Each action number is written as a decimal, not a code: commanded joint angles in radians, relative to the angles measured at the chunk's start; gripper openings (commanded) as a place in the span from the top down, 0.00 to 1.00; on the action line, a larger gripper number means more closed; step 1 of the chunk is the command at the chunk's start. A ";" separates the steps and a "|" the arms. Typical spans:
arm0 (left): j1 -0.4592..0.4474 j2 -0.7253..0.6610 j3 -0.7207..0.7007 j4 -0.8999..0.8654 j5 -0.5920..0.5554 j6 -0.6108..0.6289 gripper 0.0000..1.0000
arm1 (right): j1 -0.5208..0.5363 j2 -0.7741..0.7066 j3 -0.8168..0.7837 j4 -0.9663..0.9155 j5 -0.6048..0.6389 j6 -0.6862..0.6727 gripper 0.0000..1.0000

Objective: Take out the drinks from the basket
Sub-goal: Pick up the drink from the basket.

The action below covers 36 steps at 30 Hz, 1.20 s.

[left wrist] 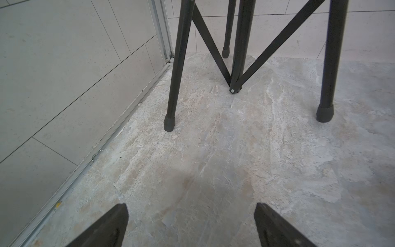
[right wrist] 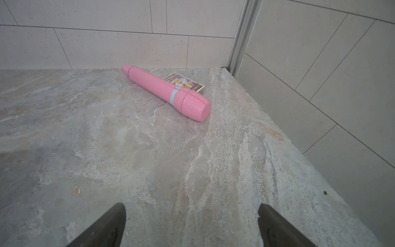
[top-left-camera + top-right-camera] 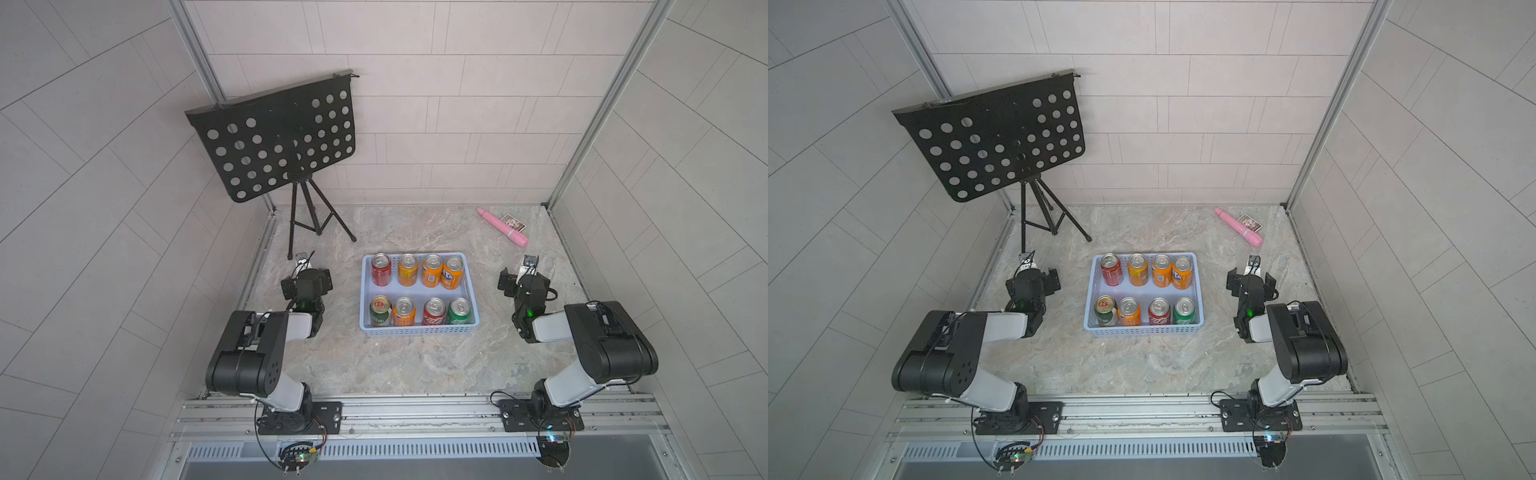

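Indoors, mottled stone tabletop (image 3: 415, 365) within pale tiled walls (image 3: 457, 104), left claw (image 1: 190, 205) and right claw (image 2: 191, 204) both wide apart

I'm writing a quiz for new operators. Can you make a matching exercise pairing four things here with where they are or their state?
Things:
1 basket
2 music stand
3 pink stick
4 left gripper

Places or states:
A far right corner, by a small box
B mid-table, holding eight cans
C far left corner
D open, above bare tabletop

Pairs: 1-B, 2-C, 3-A, 4-D

Shiny metal cans (image 3: 407, 270), matt lattice plastic basket (image 3: 419, 331)
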 commanded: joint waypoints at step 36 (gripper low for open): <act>-0.016 -0.181 0.092 -0.322 -0.194 -0.089 0.00 | 0.021 -0.140 0.190 -0.425 -0.089 -0.059 0.00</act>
